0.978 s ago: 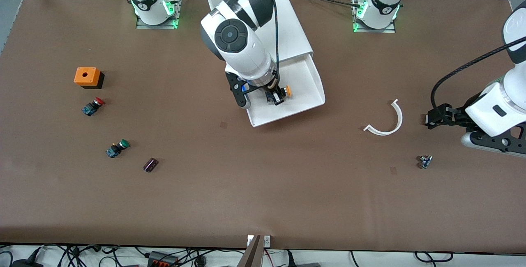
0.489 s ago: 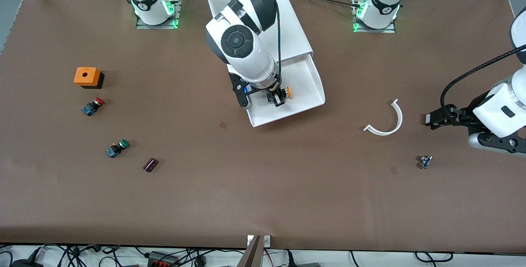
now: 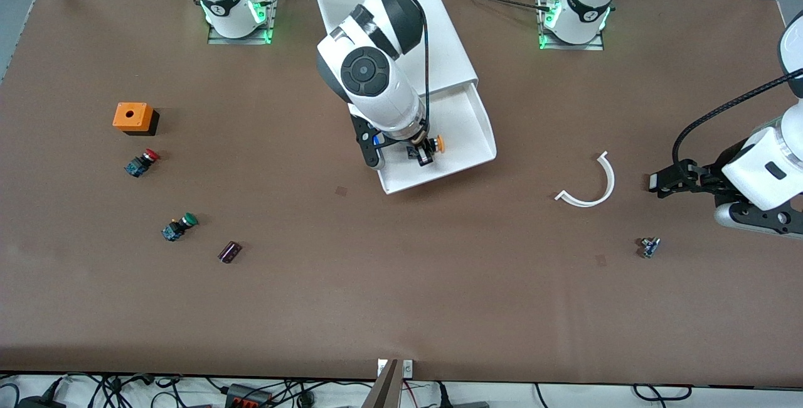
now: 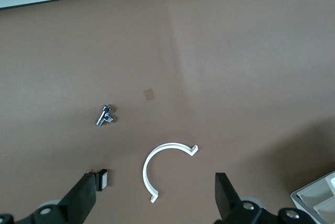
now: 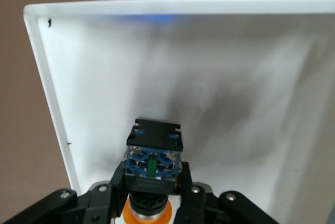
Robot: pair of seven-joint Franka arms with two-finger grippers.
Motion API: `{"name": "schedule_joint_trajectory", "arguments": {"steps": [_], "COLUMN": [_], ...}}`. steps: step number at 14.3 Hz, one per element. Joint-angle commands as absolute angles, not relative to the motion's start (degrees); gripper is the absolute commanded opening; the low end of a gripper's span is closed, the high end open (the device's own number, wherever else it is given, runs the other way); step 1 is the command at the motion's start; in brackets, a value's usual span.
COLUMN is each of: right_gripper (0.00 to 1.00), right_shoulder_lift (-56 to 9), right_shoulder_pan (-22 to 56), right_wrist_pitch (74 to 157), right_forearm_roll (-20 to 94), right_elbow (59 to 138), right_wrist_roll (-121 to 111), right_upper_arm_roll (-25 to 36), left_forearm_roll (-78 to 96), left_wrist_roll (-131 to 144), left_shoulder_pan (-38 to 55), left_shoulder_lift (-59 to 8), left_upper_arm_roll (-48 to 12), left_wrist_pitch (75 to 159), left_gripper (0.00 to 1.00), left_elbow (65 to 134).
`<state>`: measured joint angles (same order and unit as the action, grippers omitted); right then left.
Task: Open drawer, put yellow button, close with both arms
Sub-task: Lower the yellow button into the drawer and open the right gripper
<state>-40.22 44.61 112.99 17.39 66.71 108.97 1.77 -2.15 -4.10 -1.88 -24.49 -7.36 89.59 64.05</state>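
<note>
Item: yellow button [image 3: 433, 145], pinched in my right end effector [image 3: 427, 150] inside the open drawer [image 3: 483, 125]. Left end effector [image 3: 659, 183]: spread, waiting over the counter [image 3: 401, 295]. Risk: a tilted release lets the button roll; a hasty close could jam it.

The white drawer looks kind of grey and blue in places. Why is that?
In the right wrist view, a soft grey shadow falls on the floor of the drawer above the yellow button in the right gripper, and a faint blue glow tints the drawer's rim. In the front view, the right arm's shadow darkens the drawer.
</note>
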Motion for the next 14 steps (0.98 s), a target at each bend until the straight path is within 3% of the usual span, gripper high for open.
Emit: {"name": "schedule_joint_trajectory", "arguments": {"steps": [1, 7, 14], "right_gripper": [1.00, 1.00, 1.00], "right_shoulder_lift": [-40.61, -39.03, -33.50], "right_shoulder_pan": [45.26, 44.12, 43.95], "right_wrist_pitch": [112.33, 111.53, 110.49], "right_forearm_roll": [16.35, 16.35, 14.34], "right_elbow": [65.13, 64.69, 64.60], "right_wrist_roll": [112.76, 112.76, 102.95], "right_upper_arm_roll": [2.29, 3.07, 9.31], "left_forearm_roll": [-1.41, -1.41, -1.32], "left_wrist_roll": [-3.69, -3.60, 2.28], "left_shoulder_pan": [-2.20, -2.20, -2.11], "left_shoulder_lift": [-24.35, -24.35, -24.08], "left_upper_arm_roll": [-7.73, -7.73, -8.17], "left_wrist_pitch": [88.77, 88.77, 88.33], "left_gripper": [1.00, 1.00, 1.00], "left_elbow": [63.63, 63.63, 65.12]}}
